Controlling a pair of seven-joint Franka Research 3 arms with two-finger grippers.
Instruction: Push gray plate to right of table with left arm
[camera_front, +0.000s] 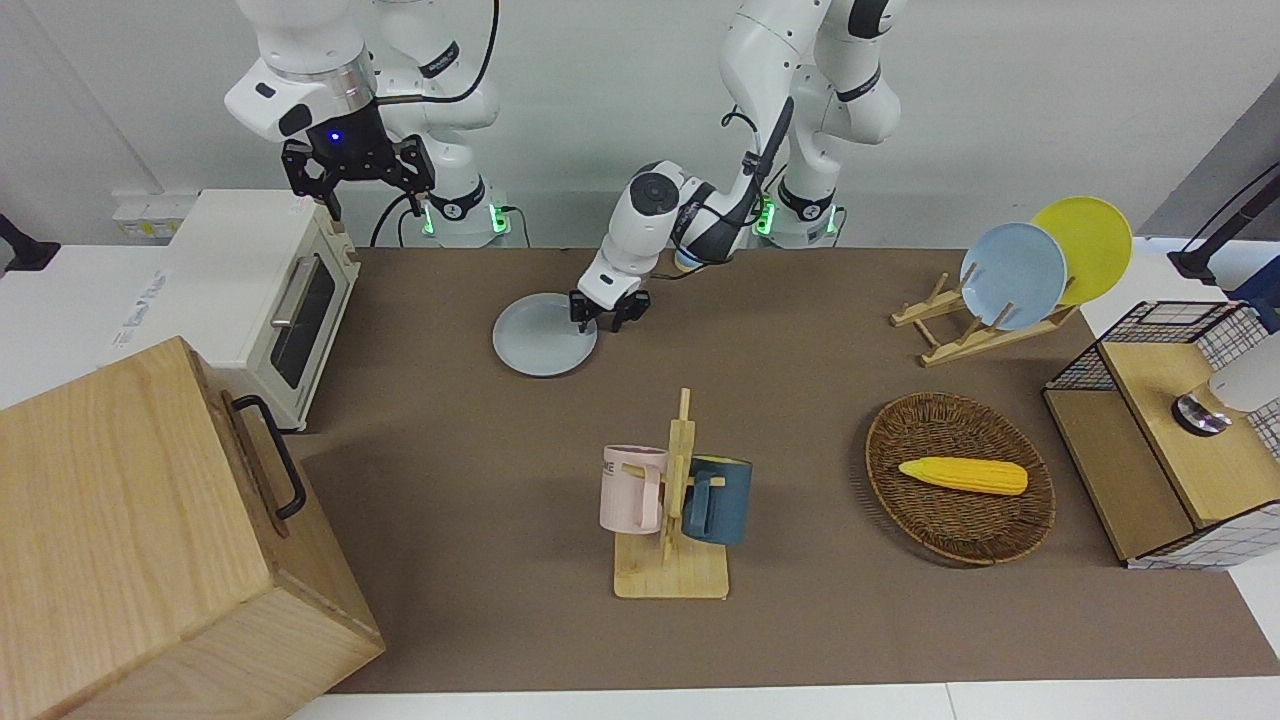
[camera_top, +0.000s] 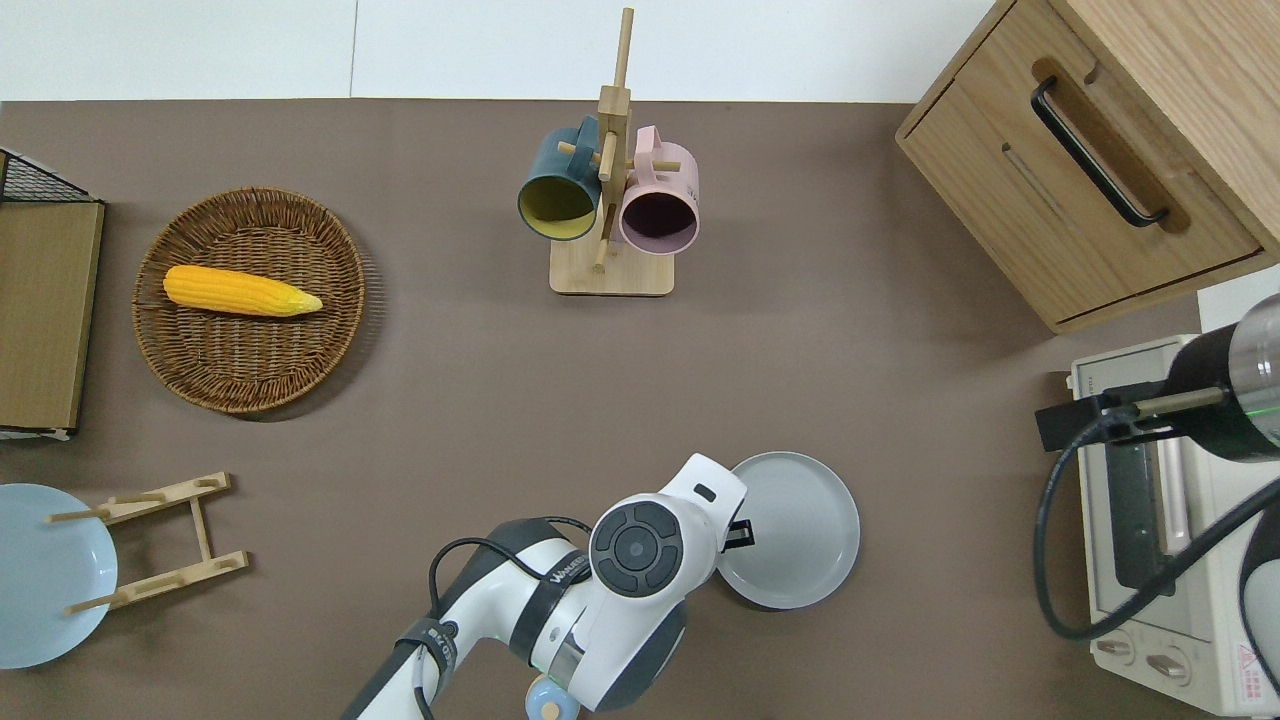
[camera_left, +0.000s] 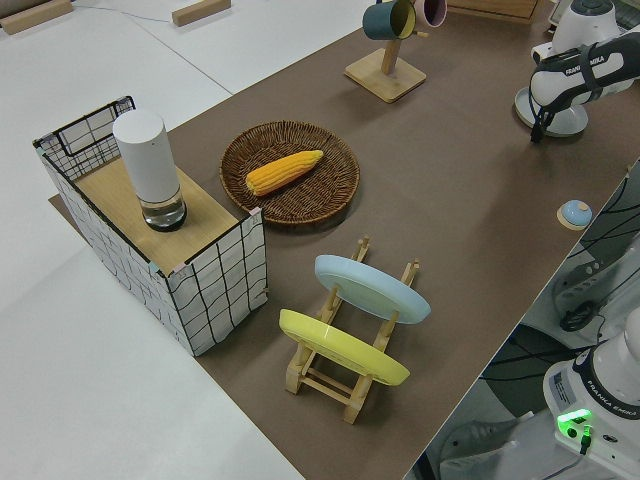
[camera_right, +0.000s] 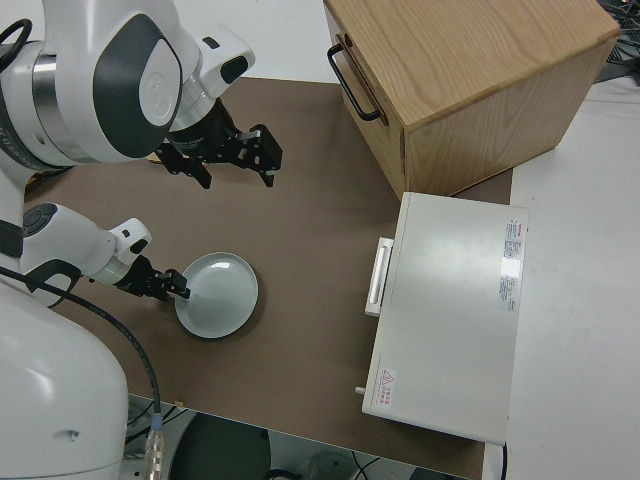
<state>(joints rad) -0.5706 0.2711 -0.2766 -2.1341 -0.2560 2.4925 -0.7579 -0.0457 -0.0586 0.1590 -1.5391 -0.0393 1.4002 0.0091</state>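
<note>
Lying flat on the brown table (camera_front: 800, 640), the gray plate (camera_front: 540, 338) is a round, shallow dish of pale, faintly bluish gray with a smooth matte face and a low raised rim; it sits near the tabletop's edge closest to the robots, somewhat toward the right arm's end and well clear of the corners. The left gripper (camera_front: 609, 313) is down at the plate's rim on the side toward the left arm's end, its black fingers (camera_top: 738, 532) reaching over the rim; they are apart. The right gripper (camera_front: 357, 182) is parked, its dark fingers spread apart. At the right arm's end stand a boxy white toaster oven (camera_front: 265, 300) with a glass door and a metal bar handle, and a pale wood-grain cabinet (camera_front: 150, 540) with a black handle. Near the tabletop's edge farthest from the robots, a light wooden mug stand (camera_front: 675, 520) carries a pink mug (camera_front: 632, 488) and a dark blue mug (camera_front: 718, 500). Toward the left arm's end, a round woven wicker basket (camera_front: 960, 530) holds a yellow corn cob (camera_front: 964, 475), and a slatted wooden rack (camera_front: 960, 330) props up a sky-blue plate (camera_front: 1015, 275) and a yellow plate (camera_front: 1095, 245).
</note>
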